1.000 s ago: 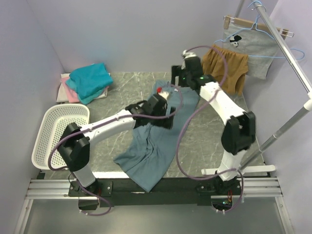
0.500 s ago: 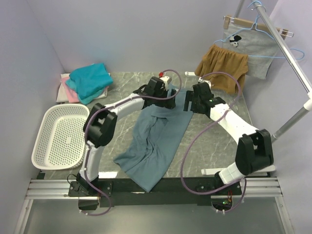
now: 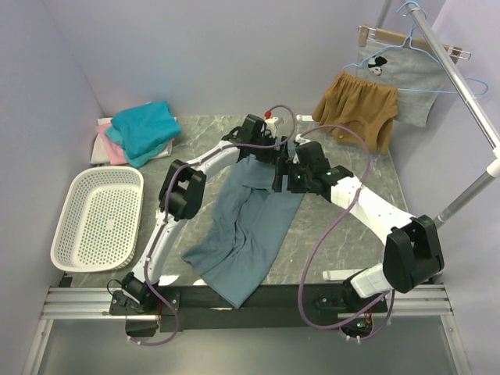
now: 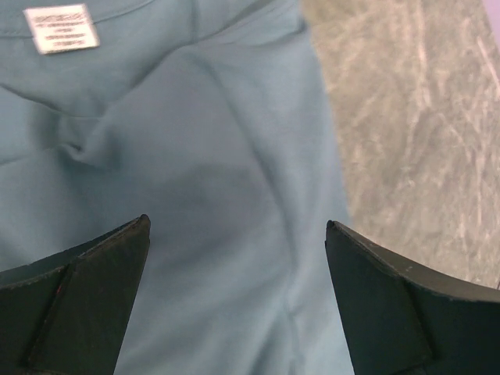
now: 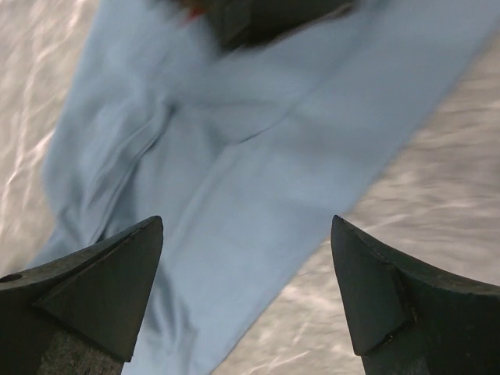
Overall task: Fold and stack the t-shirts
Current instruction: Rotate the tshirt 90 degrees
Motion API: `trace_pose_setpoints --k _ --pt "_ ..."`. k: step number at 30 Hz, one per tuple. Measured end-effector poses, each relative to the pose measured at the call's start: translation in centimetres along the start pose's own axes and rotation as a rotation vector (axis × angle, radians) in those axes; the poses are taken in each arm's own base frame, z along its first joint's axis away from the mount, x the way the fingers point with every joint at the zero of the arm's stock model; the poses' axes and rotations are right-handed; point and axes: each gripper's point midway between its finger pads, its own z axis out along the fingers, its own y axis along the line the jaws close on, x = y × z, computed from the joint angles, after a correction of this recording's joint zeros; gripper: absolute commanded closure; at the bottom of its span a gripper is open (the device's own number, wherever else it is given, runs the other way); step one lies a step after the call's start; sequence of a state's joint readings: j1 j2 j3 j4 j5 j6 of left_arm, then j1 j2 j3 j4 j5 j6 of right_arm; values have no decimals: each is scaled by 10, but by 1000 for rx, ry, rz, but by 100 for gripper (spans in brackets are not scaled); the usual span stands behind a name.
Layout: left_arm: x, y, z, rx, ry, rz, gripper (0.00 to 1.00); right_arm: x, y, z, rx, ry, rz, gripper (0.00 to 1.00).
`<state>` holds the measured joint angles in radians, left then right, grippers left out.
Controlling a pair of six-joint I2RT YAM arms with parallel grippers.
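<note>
A grey marble-patterned tabletop (image 3: 344,226) fills the middle of the overhead view, closed in by pale lilac walls. My left gripper (image 4: 238,226) has both black fingers spread wide with nothing between them, poised over the large dusty grey-blue cotton t-shirt (image 3: 250,226). In its wrist view the cloth fills the left and centre, a small white sewn-in label (image 4: 61,28) sits at the upper left, and bare tabletop shows along the right. My right gripper (image 5: 246,223) is likewise spread apart and holds nothing, hovering over the same shirt just right of the left one; its wrist view is blurred. The shirt lies rumpled in a long diagonal from the upper centre of the overhead view to the lower centre, where its end reaches past the near table edge. In the upper left a folded bright teal t-shirt (image 3: 144,129) rests on a pink t-shirt (image 3: 111,148). A white perforated plastic basket (image 3: 98,219) sits at the left. At the upper right, mustard-brown shorts (image 3: 355,109) hang beside a light grey printed garment (image 3: 406,74).
</note>
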<state>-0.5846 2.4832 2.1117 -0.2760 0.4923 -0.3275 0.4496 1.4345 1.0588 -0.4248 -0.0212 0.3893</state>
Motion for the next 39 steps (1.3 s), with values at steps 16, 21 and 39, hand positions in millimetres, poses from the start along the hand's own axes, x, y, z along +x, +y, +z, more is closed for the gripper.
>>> trace_pose_setpoints --k 16,21,39 --pt "-43 98 -10 -9 -109 -162 1 84 83 0 -326 235 -94 4" --pt "-65 154 -39 -113 -200 -199 1 124 108 -3 -380 347 -175 4" --pt "-110 212 -74 -280 -387 -200 1 193 87 11 -183 501 -189 3"
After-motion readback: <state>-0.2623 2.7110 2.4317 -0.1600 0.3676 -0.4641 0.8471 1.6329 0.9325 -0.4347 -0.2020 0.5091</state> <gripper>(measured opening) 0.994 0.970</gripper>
